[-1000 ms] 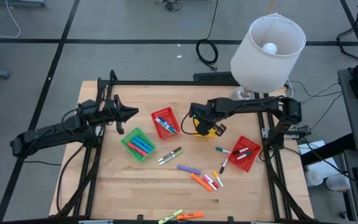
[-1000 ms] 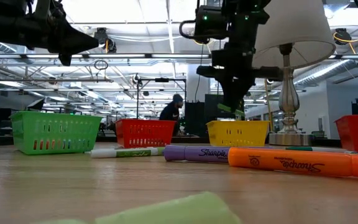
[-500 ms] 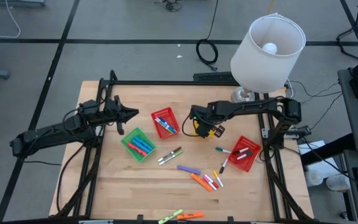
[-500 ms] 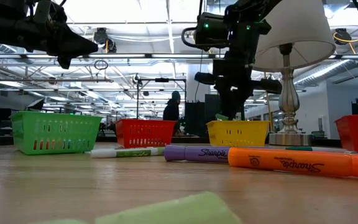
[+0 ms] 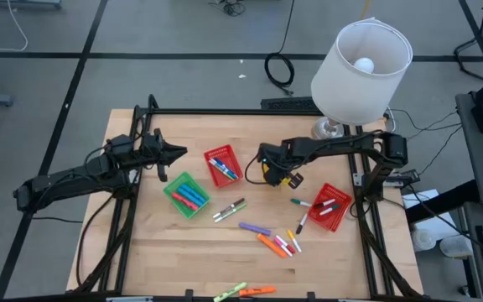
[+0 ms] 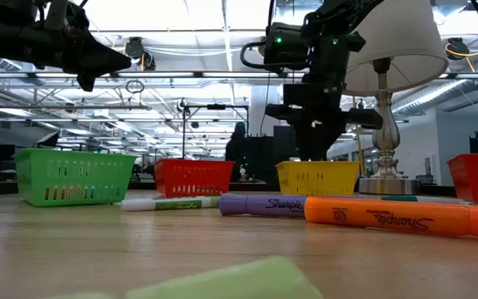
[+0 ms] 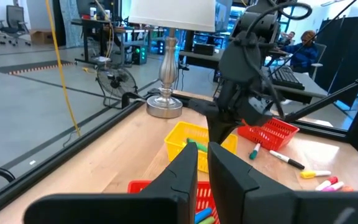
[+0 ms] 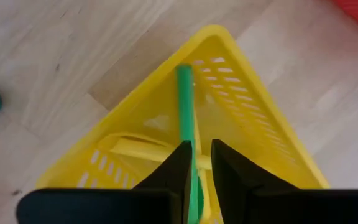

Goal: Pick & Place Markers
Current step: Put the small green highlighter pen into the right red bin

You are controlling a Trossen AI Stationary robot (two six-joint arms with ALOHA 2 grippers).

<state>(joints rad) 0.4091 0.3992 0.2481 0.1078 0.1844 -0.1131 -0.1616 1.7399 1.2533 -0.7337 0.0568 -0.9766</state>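
My right gripper (image 5: 272, 168) hangs pointing down into the yellow basket (image 8: 247, 124), its fingers a little apart. A green marker (image 8: 184, 99) runs between them, its far end resting on the basket's corner wall. A yellow marker (image 8: 138, 149) lies in the same basket. Loose markers (image 5: 255, 227) lie on the table's middle and near edge (image 5: 243, 291). More markers fill the red basket (image 5: 222, 165) and the green basket (image 5: 186, 195). At the far left my left gripper (image 5: 183, 153) waits slightly open, high above the table. My right gripper has the green marker's near end (image 8: 196, 186) between its fingers, which come from above, slanting down along it. A strip of yellow shows between the marker and one finger (image 8: 229, 174). Whether the other finger touches the marker, I cannot tell.
A second red basket (image 5: 329, 207) with markers stands at the right, two markers (image 5: 302, 203) beside it. A lamp (image 5: 360, 63) with a white shade stands at the far right corner. A person (image 6: 241, 149) shows in the room beyond.
My right gripper has sunk toward the yellow basket with the green marker. In the low view the marker hung above the basket's rim a second ago and has now dropped behind it.
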